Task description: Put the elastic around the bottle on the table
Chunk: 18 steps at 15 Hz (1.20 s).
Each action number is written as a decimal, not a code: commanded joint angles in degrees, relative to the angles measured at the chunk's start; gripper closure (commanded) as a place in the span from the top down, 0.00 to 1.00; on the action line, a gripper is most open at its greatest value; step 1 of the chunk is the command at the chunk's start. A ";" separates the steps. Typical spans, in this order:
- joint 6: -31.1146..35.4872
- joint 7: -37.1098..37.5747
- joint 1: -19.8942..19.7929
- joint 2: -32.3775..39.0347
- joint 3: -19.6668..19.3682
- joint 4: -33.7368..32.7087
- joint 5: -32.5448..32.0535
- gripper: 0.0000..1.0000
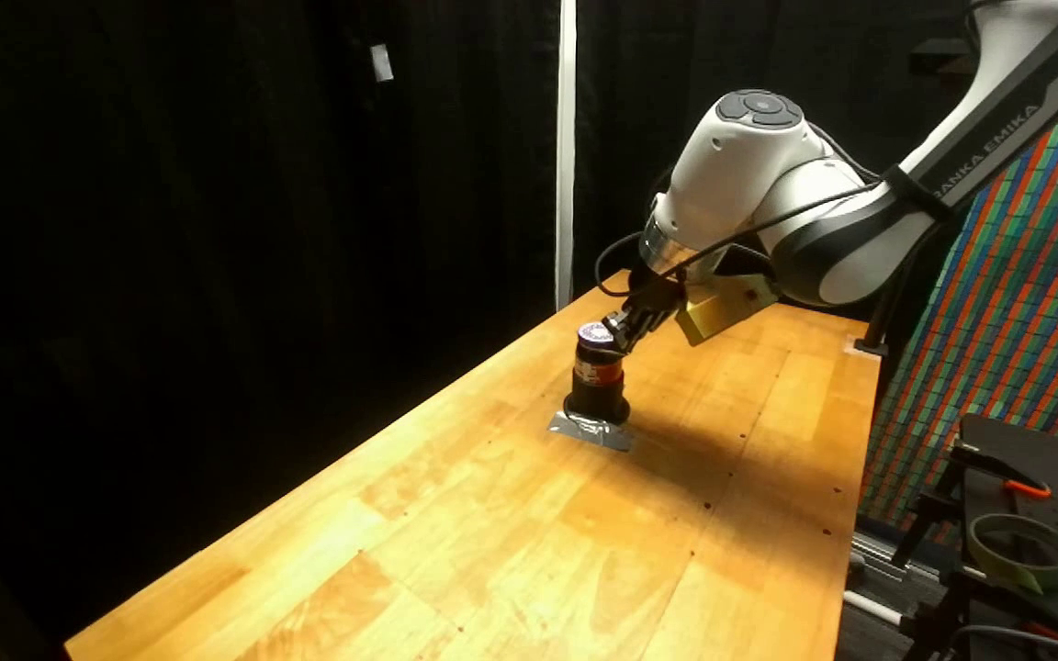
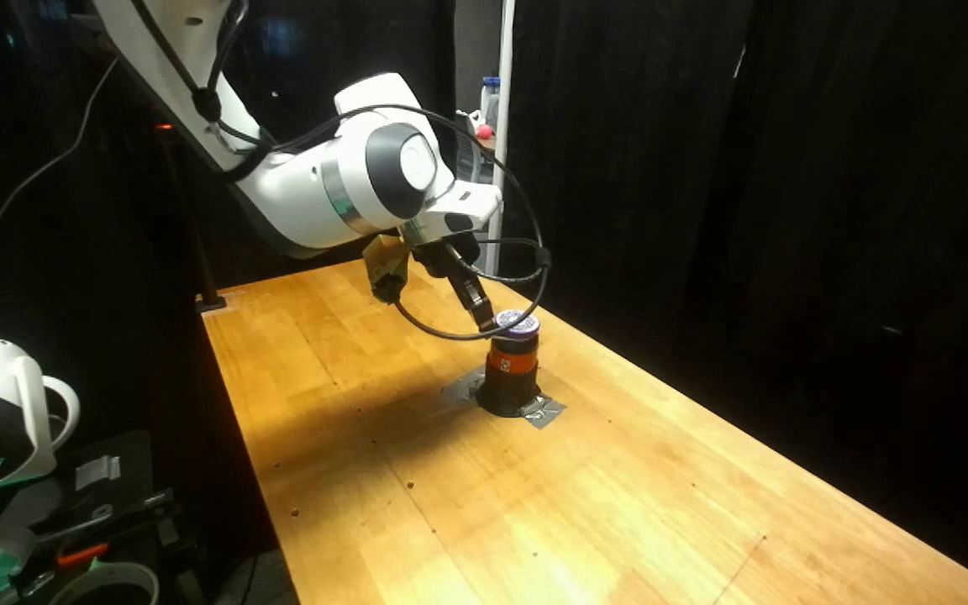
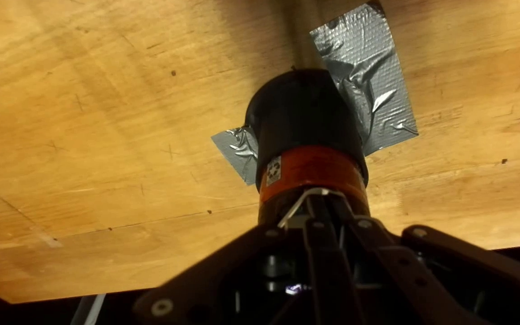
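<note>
At the gripper, the wrist view alone resolves a pale elastic.

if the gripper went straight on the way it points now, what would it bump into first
Most likely the bottle, on its upper side near the pale lid. In both exterior views the gripper slants down toward it, seemingly very close; whether they touch is unclear.

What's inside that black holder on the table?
The bottle. Its orange band and pale top show above the black holder; its lower part is hidden inside.
</note>
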State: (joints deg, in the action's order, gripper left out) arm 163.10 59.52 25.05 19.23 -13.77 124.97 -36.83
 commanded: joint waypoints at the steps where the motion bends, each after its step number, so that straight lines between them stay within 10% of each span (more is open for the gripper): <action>1: 3.29 7.38 3.93 -3.00 -4.50 2.59 -8.50 0.08; 16: 7.77 18.79 5.84 -8.91 -6.55 8.39 -25.35 0.11; 17: 8.47 16.39 4.99 -9.08 -5.57 9.32 -22.89 0.35; 18: 8.73 12.45 3.98 -9.47 -4.14 10.76 -19.31 0.36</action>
State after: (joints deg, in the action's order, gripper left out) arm 169.99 77.90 30.71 12.38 -20.08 131.89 -61.29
